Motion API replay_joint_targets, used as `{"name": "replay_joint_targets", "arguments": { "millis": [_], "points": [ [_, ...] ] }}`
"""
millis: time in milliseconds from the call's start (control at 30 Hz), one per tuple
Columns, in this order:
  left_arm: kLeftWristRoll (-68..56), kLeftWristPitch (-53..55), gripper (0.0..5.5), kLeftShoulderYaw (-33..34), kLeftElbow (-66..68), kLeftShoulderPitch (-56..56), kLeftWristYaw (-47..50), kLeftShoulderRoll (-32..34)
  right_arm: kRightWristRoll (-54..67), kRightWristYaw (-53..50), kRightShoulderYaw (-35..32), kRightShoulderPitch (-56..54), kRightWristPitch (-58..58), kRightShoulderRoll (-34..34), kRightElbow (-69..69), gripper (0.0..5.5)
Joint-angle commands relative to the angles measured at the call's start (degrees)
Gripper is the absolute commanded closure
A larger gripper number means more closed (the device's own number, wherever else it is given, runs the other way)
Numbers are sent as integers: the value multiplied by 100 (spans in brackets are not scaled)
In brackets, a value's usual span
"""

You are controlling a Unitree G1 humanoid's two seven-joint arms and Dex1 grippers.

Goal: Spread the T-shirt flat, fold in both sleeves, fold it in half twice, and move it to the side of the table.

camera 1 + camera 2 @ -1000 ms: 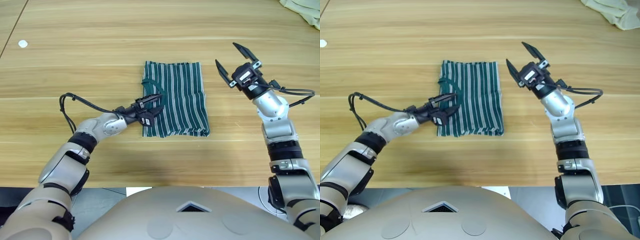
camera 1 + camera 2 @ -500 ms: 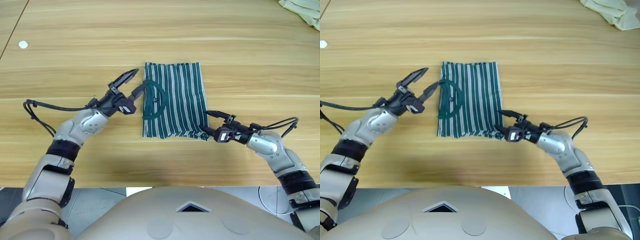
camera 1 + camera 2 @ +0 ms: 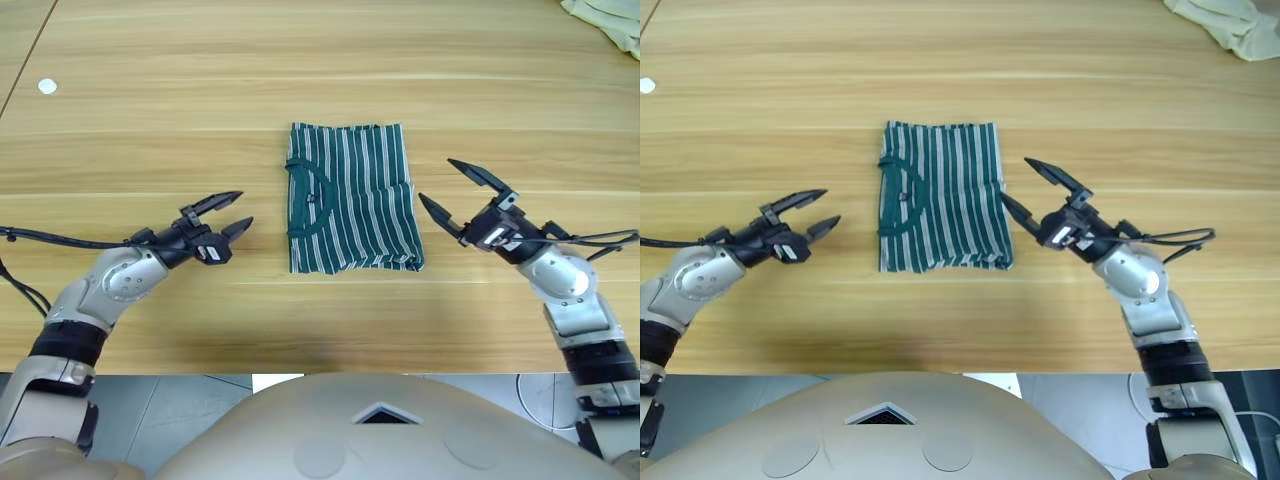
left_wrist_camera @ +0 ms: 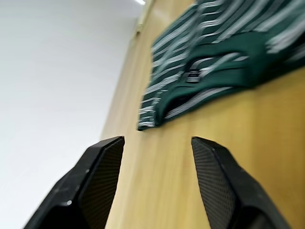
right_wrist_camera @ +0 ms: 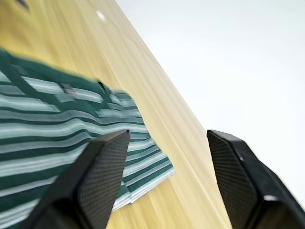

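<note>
The green and white striped T-shirt (image 3: 350, 196) lies folded into a compact rectangle at the middle of the wooden table (image 3: 150, 100), collar toward the robot's left. My left gripper (image 3: 232, 213) hovers open a short way left of the shirt, with nothing between its fingers. My right gripper (image 3: 452, 189) stands open just right of the shirt's right edge, also holding nothing. The left wrist view shows the folded shirt (image 4: 214, 57) beyond the open fingers (image 4: 100, 176). The right wrist view shows the shirt (image 5: 52, 138) behind its own open fingers (image 5: 102, 176).
A pale crumpled cloth (image 3: 605, 22) lies at the table's far right corner. A small white round mark (image 3: 46, 87) sits on the table at the far left. Bare wood surrounds the shirt on all sides.
Both grippers pulled back from the shirt's edges: the left moved toward me and to the left, the right lifted off the near right corner and opened wide. The shirt stays put.
</note>
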Motion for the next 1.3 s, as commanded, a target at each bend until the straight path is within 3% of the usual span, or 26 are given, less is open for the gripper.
{"name": "replay_joint_targets", "arguments": {
  "millis": [33,200,433,800,1300],
  "points": [
    [-149,89,289,-270,-352,284,-747,189,-282,236,-412,36,71,-502,71,252],
    [192,150,229,-773,-547,349,-1419,20,-2280,104,-57,525,-61,-1154,1187,250],
    [1064,54,136,-1269,144,-424,-1147,-592,-2520,319,355,738,-172,-1236,1201,250],
    [1403,-424,136,-1746,311,-501,-1133,-444,-2474,560,985,542,-292,-1184,944,250],
    [1784,-462,406,-2238,1214,-1022,-839,-895,-2501,617,1481,-58,-432,-1049,1188,250]
  ]
}}
